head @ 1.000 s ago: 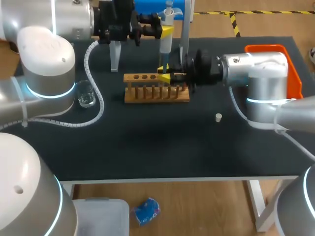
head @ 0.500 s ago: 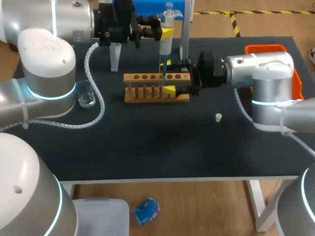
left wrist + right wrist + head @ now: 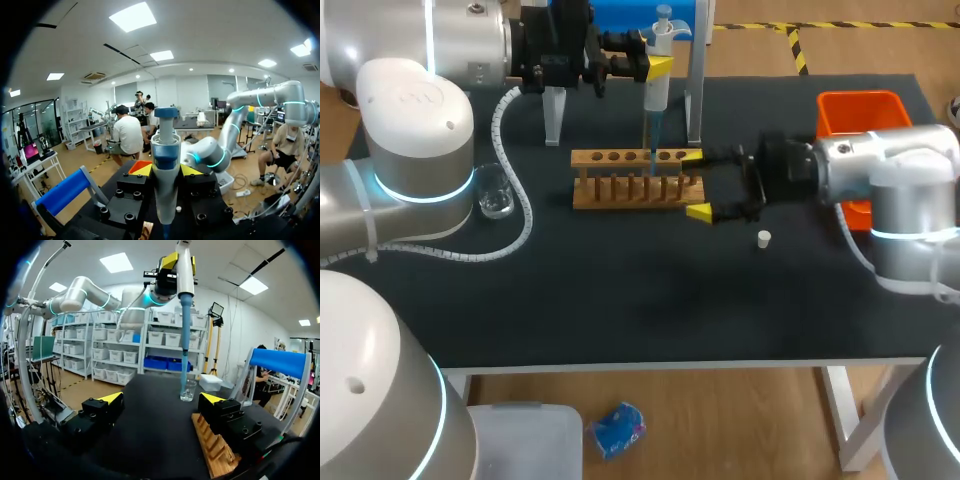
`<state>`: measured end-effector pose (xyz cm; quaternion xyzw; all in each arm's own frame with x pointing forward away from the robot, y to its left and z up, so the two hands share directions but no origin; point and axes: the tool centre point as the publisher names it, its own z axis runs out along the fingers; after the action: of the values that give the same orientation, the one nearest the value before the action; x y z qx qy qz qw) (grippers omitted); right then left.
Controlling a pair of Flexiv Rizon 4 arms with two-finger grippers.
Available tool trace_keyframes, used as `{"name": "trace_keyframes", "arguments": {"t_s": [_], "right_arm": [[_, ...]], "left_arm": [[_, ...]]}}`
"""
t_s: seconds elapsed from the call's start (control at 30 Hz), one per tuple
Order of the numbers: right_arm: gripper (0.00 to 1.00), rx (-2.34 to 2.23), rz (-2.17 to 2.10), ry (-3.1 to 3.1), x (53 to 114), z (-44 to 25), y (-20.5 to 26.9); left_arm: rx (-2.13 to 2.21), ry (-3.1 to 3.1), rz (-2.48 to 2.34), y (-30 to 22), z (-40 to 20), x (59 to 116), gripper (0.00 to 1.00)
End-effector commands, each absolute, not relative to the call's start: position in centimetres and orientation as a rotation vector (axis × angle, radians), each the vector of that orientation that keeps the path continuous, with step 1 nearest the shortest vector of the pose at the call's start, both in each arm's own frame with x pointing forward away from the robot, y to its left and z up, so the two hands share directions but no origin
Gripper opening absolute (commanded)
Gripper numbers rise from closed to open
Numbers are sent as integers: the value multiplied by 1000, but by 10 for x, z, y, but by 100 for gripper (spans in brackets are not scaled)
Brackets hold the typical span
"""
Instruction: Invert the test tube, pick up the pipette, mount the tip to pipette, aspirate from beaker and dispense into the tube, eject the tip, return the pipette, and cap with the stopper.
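Observation:
My left gripper (image 3: 660,66) is shut on the white pipette (image 3: 656,75) and holds it upright above the wooden rack (image 3: 638,190). The pipette's blue tip (image 3: 651,135) reaches down to a hole in the rack's top; I cannot make out the clear tube there. In the left wrist view the pipette (image 3: 165,170) stands between the left gripper's (image 3: 166,171) yellow tips. My right gripper (image 3: 696,184) is open just right of the rack, holding nothing. In the right wrist view the blue tip (image 3: 185,340) hangs ahead of the right gripper (image 3: 162,400), with the rack (image 3: 215,452) beside one finger.
A glass beaker (image 3: 496,192) stands left of the rack, also visible as the beaker (image 3: 188,390) beyond the tip. A small white stopper (image 3: 764,238) lies right of the rack. An orange tray (image 3: 860,112) sits at the back right. The pipette stand's posts (image 3: 554,115) rise behind the rack.
My right gripper has opened and drawn back to the right, away from the rack's right end where it was shut. The left arm with the pipette has barely shifted.

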<state>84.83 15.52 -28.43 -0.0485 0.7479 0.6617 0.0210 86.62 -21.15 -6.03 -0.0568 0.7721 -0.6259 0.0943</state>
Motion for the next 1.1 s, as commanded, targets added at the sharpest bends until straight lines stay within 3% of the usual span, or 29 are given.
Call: {"name": "trace_keyframes", "arguments": {"t_s": [0.03,0.53,1.1], "right_arm": [[100,-129,2027,2323,840,-278,151],[100,-129,2027,2323,840,-278,151],[100,-129,2027,2323,840,-278,151]], "left_arm": [[-166,2285,-1860,-211,-61,866,0],[-184,2308,-1827,-206,-69,870,0],[-481,2174,-1689,-10,-87,916,0]]}}
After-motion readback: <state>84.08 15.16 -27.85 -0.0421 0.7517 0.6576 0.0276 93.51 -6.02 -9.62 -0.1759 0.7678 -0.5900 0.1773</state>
